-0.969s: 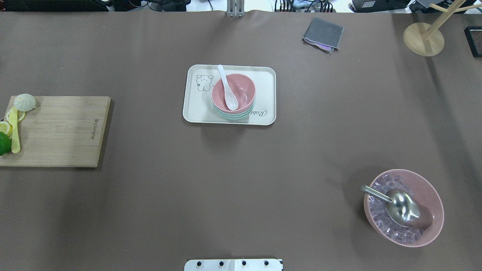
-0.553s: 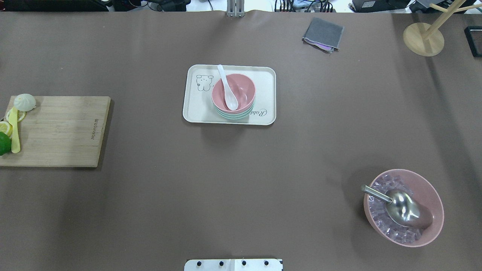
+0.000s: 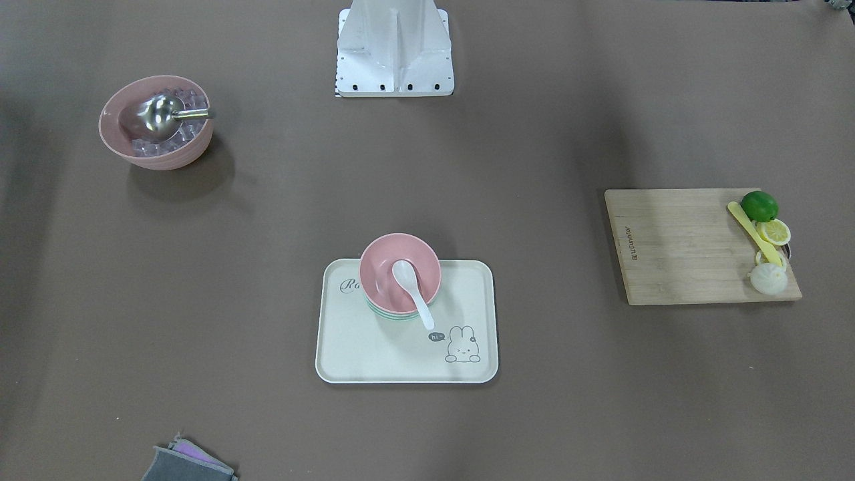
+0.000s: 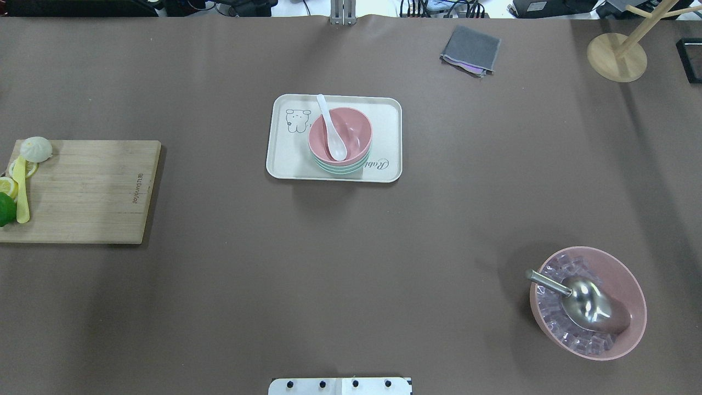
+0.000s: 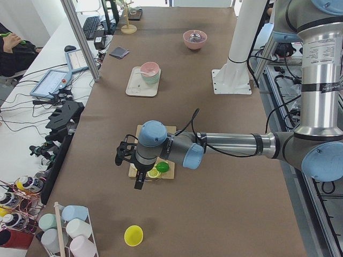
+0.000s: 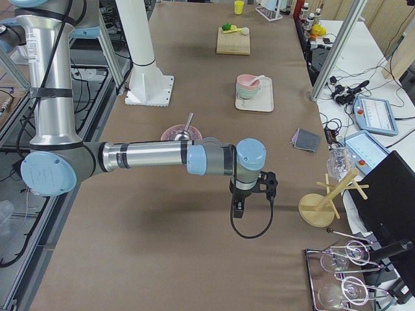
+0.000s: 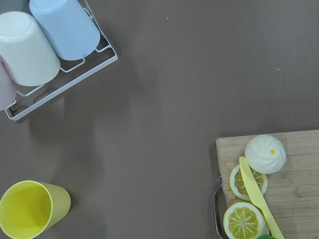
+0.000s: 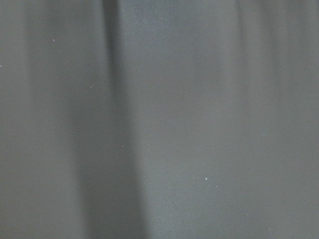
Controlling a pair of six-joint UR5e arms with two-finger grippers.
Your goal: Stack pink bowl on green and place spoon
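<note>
Overhead exterior: pink bowl nests in green bowl on the tray, mid-table. The spoon rests inside, likely light and slippery, best pinched by its handle. Whether the left end effector and right end effector are open, I cannot tell.

The right claw is held over the table; a stand is noted near it, the tray well beyond.

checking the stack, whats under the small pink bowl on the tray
The green bowl sits nested under the pink bowl. Only a mint band of its wall shows below the pink rim. Its inside and base are covered.
</note>
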